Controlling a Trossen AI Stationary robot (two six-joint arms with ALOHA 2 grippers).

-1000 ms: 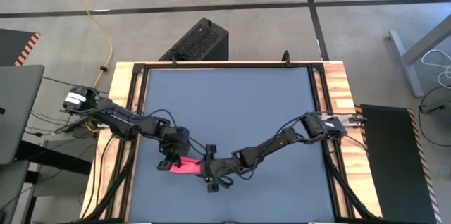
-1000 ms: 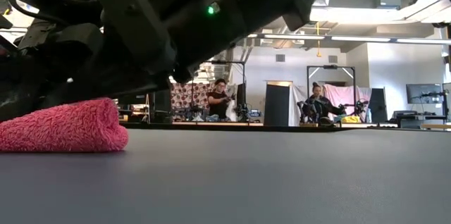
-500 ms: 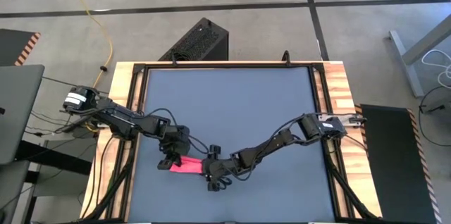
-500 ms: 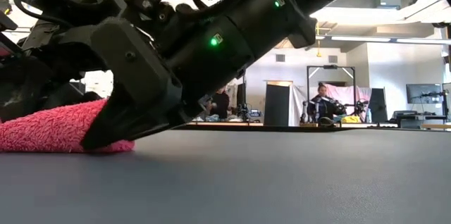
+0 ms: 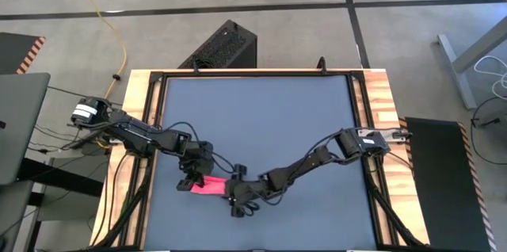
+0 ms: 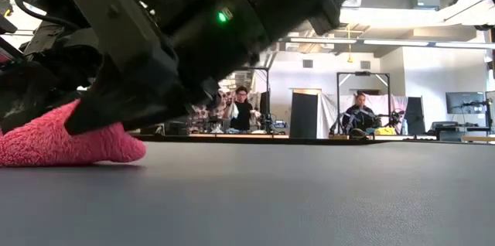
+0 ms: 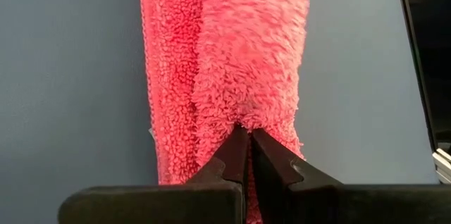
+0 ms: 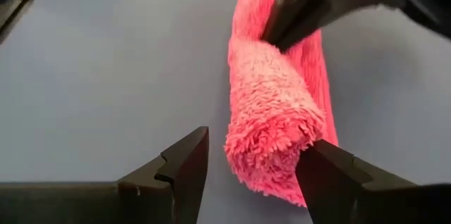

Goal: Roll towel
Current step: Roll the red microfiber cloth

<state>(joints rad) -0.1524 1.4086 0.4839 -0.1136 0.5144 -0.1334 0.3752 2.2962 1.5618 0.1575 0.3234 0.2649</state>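
Observation:
The pink-red towel lies near the table's near edge as a short strip. In the left wrist view it shows a thick rolled part beside a flat layer on the mat. My left gripper is shut on its left end. My right gripper stands open at the towel's right end, one finger on either side of the roll's end. In the low view a right finger hides the top of the towel. My left gripper pinches the left end of the rolled part between its two fingers. They slant down from the table's left and lie along the roll. The towel rests on the mat. My right gripper: one finger stands right against the roll's end; whether it touches, I cannot tell.
Bare grey mat stretches from the towel toward the far edge. A black frame borders the mat. A black box stands on the floor beyond the far edge. People sit in the room behind.
My right gripper has rolled about its own pointing line at the towel's right end and stayed open. In the low view its finger dipped to the mat in front of the towel, then rose again. The towel's left end has stayed in my left gripper.

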